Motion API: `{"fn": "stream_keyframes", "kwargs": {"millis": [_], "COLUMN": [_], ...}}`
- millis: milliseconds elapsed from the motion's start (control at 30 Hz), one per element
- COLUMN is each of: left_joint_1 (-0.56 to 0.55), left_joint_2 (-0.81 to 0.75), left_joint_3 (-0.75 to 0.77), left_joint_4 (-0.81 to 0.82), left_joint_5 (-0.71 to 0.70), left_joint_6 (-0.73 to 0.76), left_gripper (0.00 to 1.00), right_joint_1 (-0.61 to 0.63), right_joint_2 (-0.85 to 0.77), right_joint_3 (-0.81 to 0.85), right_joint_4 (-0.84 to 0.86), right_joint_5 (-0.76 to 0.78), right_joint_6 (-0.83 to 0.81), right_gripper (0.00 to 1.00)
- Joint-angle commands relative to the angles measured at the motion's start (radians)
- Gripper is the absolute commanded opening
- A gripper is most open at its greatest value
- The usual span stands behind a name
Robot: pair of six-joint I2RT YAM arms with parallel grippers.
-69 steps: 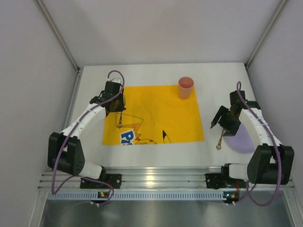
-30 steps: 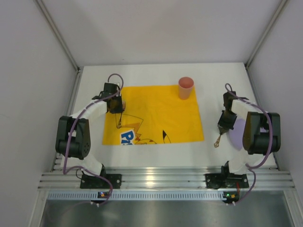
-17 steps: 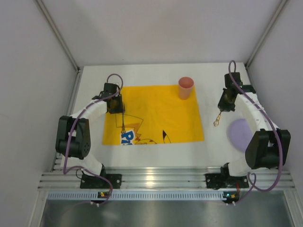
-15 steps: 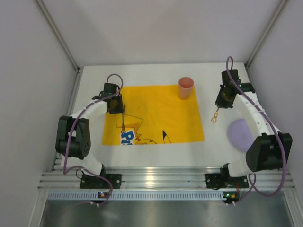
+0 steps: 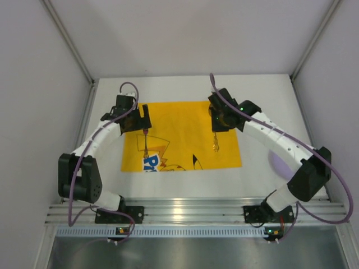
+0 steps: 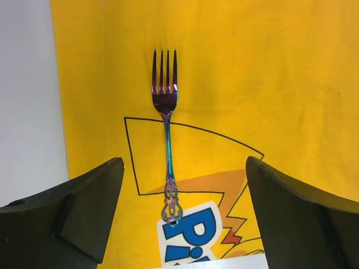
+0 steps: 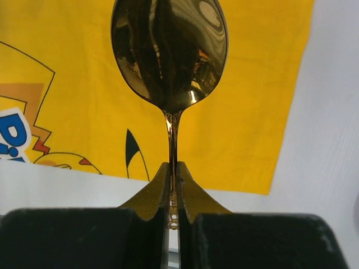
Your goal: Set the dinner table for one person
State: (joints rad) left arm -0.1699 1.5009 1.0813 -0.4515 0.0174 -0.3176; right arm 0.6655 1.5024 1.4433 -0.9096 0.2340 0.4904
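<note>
Here the yellow placemat (image 5: 185, 131) serves as the anchor: it lies flat on the white dinner table (image 5: 185, 182), and bare tabletop shows past every edge of the cloth.

The left gripper (image 6: 183, 168) hovers over the placemat's far-left corner with its jaws spread wide, gripping nothing. In the wrist view the fork (image 6: 167, 140) shows in the gap between its two dark fingers (image 6: 78, 216). It lies flat on the left part of the placemat, tines toward the cloth's far edge, with the ornate end of its handle on the blue printed letter near the front edge.

The right gripper (image 7: 173, 185) hangs over the placemat's far-right part. Its fingers are pinched tight on the handle of a gold spoon (image 7: 168, 56), which is held roughly level over the right side of the cloth, just inside the right edge. The bowl does not touch the cloth.

Off the placemat to the right, a lavender plate (image 5: 279, 166) lies on the table, partly hidden behind the right arm.
</note>
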Motion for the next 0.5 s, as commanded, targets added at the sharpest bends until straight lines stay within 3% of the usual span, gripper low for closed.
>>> {"fn": "stream_keyframes", "kwargs": {"millis": [0,467], "left_joint_1": [0.004,0.004], "left_joint_2": [-0.097,-0.364], "left_joint_3": [0.014,-0.116], "left_joint_4": [-0.038,-0.168], "left_joint_5": [0.018,-0.002], "left_joint_6": [-0.023,-0.060], "left_gripper": [0.96,0.97], "right_joint_1": [0.020,-0.066], "right_joint_2": [0.089,0.472], "right_joint_3": [0.052,0.213], "right_joint_4": [0.092,0.144], "right_joint_5": [0.001,-0.073], "right_joint_6": [-0.001,0.083], "right_gripper": [0.00,0.00]}}
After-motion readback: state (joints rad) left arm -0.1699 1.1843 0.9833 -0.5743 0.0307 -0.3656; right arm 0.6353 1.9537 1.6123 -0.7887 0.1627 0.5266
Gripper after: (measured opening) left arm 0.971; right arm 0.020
